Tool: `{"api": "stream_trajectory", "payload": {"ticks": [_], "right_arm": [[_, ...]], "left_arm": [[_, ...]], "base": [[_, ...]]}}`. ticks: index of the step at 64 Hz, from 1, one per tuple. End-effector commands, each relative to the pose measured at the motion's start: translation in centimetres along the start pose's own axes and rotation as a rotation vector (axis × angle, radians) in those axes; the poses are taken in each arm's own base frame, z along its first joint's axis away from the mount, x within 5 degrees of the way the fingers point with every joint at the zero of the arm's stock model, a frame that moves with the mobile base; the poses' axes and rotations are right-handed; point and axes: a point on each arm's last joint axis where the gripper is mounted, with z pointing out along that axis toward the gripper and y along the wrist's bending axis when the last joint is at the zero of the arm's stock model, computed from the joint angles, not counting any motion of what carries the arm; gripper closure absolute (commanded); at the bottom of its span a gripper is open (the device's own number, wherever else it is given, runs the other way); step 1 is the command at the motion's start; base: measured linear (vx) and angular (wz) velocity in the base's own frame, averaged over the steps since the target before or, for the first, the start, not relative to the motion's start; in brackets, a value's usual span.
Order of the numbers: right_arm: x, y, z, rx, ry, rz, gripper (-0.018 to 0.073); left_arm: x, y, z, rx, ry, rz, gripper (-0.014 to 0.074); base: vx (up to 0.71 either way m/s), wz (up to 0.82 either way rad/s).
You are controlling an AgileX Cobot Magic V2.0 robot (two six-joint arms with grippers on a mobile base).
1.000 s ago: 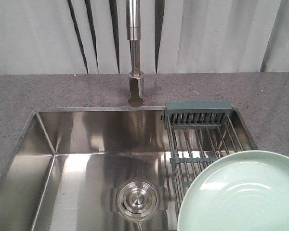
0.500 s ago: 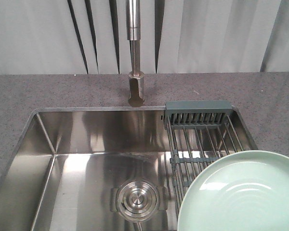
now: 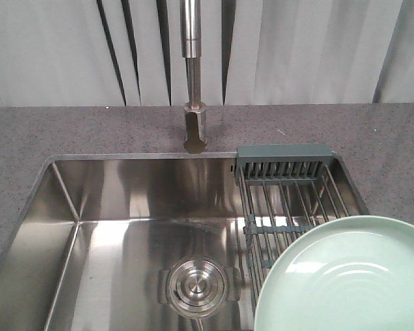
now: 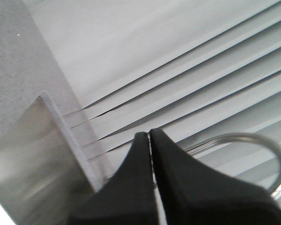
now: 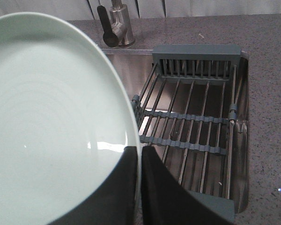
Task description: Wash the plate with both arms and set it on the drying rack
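Nothing has shifted since the earlier frame — plate is at 5 o'clock in the front view, overlapping the near end of the drying rack. Right gripper clamps the plate rim. Left gripper — jaws pressed together, empty.

Smooth matte-black tapered wedge fingers
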Motion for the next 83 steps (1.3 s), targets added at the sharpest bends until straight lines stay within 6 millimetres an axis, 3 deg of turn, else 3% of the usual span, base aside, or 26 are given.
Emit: {"api": "stream_trajectory", "payload": {"ticks": [1, 17, 32, 43, 59, 71, 83], "right_arm": [[-1.3, 0.2, -0.3, -0.002, -0.085, 0.003, 0.0561], [-1.3, 0.2, -0.3, -0.002, -0.085, 0.003, 0.0561], [-1.3, 0.2, -0.3, -0.002, -0.085, 0.003, 0.0561], [-1.3, 0.2, -0.3, -0.002, -0.085, 0.003, 0.0561], [-1.3, 0.2, -0.3, -0.002, -0.085, 0.003, 0.0561], [-1.3, 0.2, -0.3, -0.002, -0.085, 0.003, 0.0561], [-1.3, 0.2, -0.3, -0.002, -0.085, 0.003, 0.0561]], "left_arm": [[-1.3, -3.9, -0.7, 0.162, -0.082, -0.066, 0.0603], [-2.5, -10.6, -0.6, 0.231, -0.096, 0.191, 0.0594], [-2.1, -14.2, 4.0, 0.062, 0.098, 0.487, 0.0526], [-1.5, -14.6, 9.3, -0.070, 0.271, 0.588, 0.0416], [0.8, -14.7, 17.1, -0.044, 0.599, 0.624, 0.0252], [2.5, -13.6, 23.1, 0.055, 0.747, 0.538, 0.0235], [3.9, -12.4, 27.8, 0.123, 0.883, 0.500, 0.0235]], "base": [[0.00, 0.00], [0.00, 0.00], [0.00, 0.00], [0.00, 0.00], [0.00, 0.00], [0.00, 0.00], [0.00, 0.00]]}}
